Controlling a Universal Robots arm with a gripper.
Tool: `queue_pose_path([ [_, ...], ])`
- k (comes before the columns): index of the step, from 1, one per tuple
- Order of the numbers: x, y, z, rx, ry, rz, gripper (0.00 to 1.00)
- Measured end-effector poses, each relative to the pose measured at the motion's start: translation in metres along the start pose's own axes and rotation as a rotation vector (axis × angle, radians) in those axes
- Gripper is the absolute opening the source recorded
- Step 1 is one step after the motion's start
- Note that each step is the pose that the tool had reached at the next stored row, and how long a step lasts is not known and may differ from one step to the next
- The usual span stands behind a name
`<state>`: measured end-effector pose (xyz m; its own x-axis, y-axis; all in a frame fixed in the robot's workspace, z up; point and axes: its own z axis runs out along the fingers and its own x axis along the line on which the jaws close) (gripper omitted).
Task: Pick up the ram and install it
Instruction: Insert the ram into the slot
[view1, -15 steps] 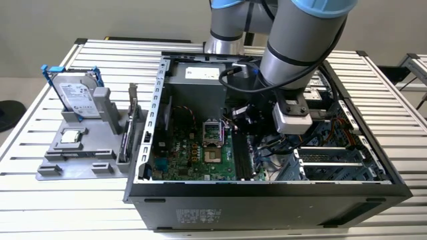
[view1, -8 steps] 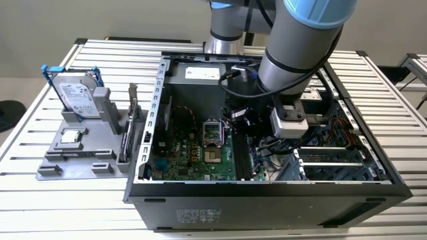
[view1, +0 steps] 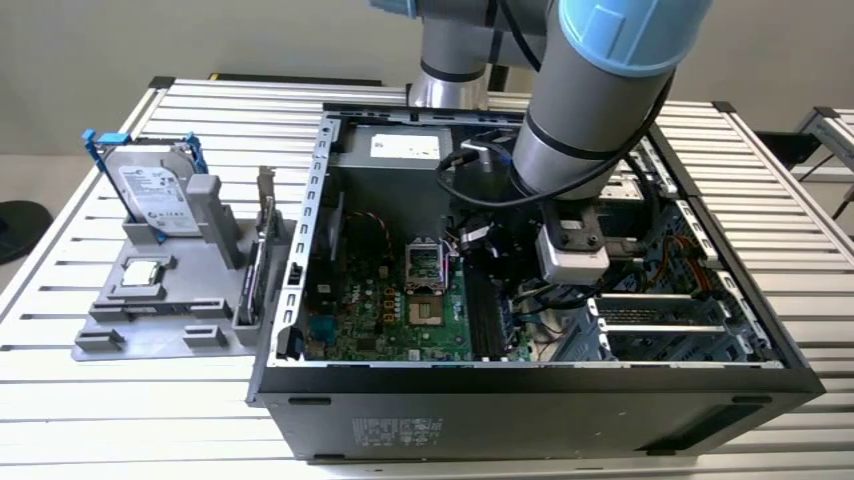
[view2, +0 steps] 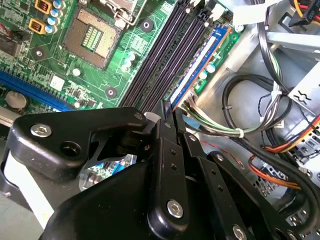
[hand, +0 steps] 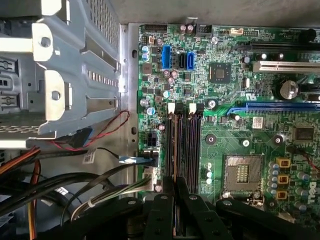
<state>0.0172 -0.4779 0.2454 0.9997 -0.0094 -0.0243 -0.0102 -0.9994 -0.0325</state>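
Ram (view2: 200, 62), dark bluish, stands on edge in the outermost memory slot (hand: 174, 145), running straight ahead of the gripper (view2: 169, 116), whose narrow fingers (hand: 172, 187) look closed on its near end. A good seating probably needs the stick square to the slot and pressed evenly downward.

The exterior view is evenly lit, and soft light is spread over the slatted bench (view1: 120, 380). The inside of the computer case (view1: 534, 420) is left darker. In both wrist views the green motherboard (hand: 230, 125) is seen brightly, while the black hand (view2: 172, 125) close up is sharp.
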Motion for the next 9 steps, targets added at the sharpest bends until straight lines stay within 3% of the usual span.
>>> queue_pose_path([
  [9,0.0010,0.0003,0.0130,0.0000,0.0000,0.000,0.00],
])
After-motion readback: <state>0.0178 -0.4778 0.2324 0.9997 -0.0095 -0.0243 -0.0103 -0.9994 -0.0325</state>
